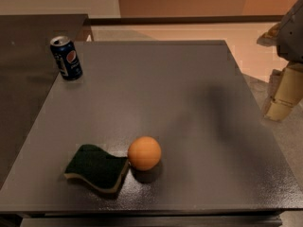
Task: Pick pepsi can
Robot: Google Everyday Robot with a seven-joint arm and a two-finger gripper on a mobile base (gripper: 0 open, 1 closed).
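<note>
The pepsi can [66, 58] stands upright near the far left corner of the grey table [189, 103]. It is dark blue with a silver top and the round Pepsi logo facing me. My gripper [283, 96] hangs at the right edge of the view, beyond the table's right side and far from the can. It holds nothing that I can see. Part of the arm [293, 27] shows above it.
An orange ball [144, 152] sits near the front of the table, touching a green sponge [97, 168] on its left. A second dark table [28, 41] adjoins on the left. The floor [199, 32] lies beyond the far edge.
</note>
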